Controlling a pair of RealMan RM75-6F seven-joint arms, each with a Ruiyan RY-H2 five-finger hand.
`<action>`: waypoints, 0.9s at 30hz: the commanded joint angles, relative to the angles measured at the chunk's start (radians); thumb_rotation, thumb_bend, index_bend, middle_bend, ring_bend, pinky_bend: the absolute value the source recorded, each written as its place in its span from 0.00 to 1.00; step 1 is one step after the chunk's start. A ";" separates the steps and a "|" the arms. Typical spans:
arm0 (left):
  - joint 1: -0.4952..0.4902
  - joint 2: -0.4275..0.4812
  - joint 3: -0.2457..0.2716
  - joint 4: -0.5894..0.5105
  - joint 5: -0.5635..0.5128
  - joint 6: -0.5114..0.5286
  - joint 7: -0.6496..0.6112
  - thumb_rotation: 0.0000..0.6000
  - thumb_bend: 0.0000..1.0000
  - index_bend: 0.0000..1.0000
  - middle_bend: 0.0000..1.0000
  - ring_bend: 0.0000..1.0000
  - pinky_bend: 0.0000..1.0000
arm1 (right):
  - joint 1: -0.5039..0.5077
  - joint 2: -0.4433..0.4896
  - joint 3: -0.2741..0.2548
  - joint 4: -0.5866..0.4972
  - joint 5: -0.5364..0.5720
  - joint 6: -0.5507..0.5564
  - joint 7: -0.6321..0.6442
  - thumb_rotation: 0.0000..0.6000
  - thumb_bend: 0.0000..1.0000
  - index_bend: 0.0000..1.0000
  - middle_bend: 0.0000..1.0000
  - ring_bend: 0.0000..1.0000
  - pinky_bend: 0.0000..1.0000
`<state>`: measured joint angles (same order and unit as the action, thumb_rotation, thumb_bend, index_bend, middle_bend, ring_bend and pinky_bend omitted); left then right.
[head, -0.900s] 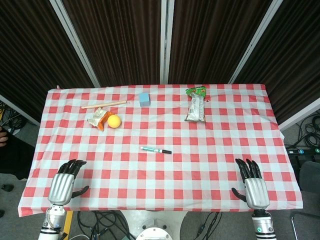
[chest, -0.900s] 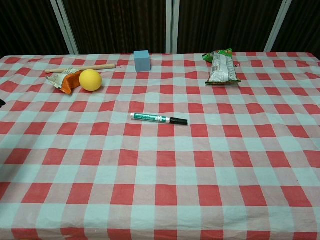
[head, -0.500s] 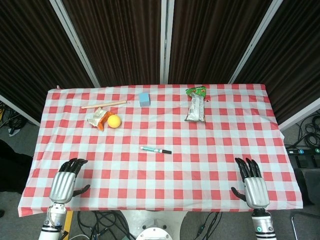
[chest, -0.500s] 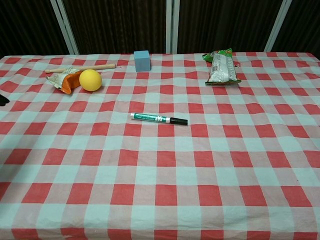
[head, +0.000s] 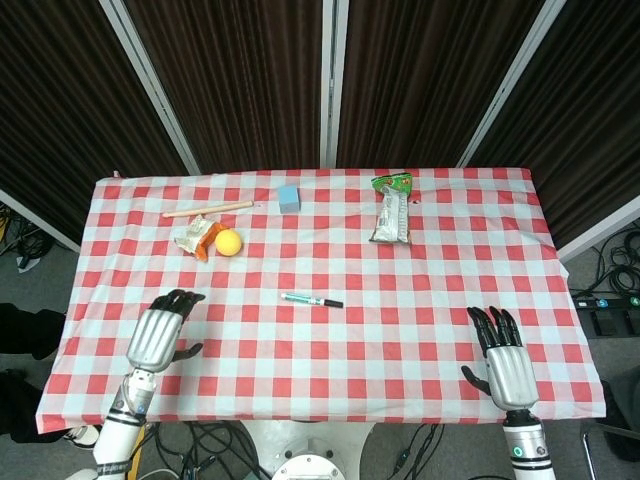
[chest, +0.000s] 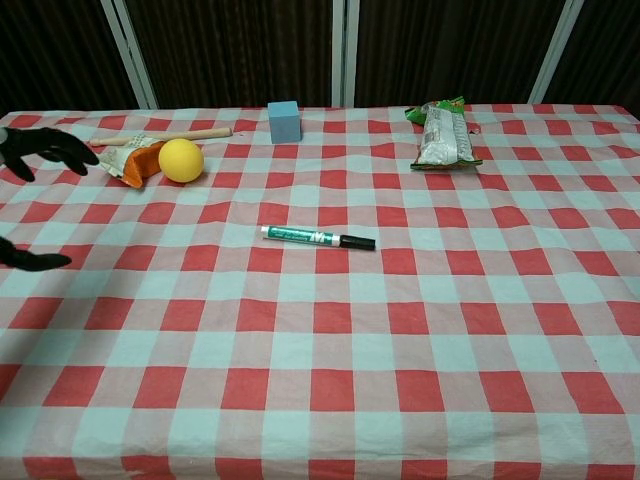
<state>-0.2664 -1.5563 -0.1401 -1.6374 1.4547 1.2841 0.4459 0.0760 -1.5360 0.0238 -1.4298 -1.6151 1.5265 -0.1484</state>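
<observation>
Table: the red-and-white checked cloth (head: 420, 330) lay flat, items well apart.
Left hand: left hand (head: 160, 335) hovered empty, fingers spread, nearest the marker.
Right hand: right hand (head: 507, 368) empty, fingers apart, near the front edge.
Marker: the green-barrelled, black-capped marker pen (head: 311, 300) lay mid-table; best pinched across its barrel, I'd judge.

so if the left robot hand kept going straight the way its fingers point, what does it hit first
Probably the crumpled orange wrapper, with the yellow ball just beside it. The left robot hand is open and angled slightly right; its height is unclear.
</observation>
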 joint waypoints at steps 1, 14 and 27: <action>-0.125 -0.021 -0.104 -0.049 -0.107 -0.119 0.138 1.00 0.08 0.33 0.34 0.36 0.45 | 0.009 -0.003 0.002 -0.006 0.001 -0.012 -0.010 1.00 0.03 0.02 0.12 0.00 0.00; -0.427 -0.169 -0.185 0.084 -0.471 -0.302 0.431 1.00 0.09 0.40 0.44 0.91 0.79 | 0.035 -0.027 0.005 0.015 0.034 -0.069 -0.013 1.00 0.03 0.02 0.11 0.00 0.00; -0.604 -0.277 -0.175 0.167 -0.630 -0.306 0.549 1.00 0.16 0.42 0.43 0.94 0.82 | 0.037 -0.024 0.006 0.016 0.033 -0.054 -0.013 1.00 0.03 0.02 0.11 0.00 0.00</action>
<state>-0.8565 -1.8226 -0.3169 -1.4835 0.8361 0.9841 0.9906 0.1122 -1.5611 0.0297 -1.4132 -1.5812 1.4717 -0.1601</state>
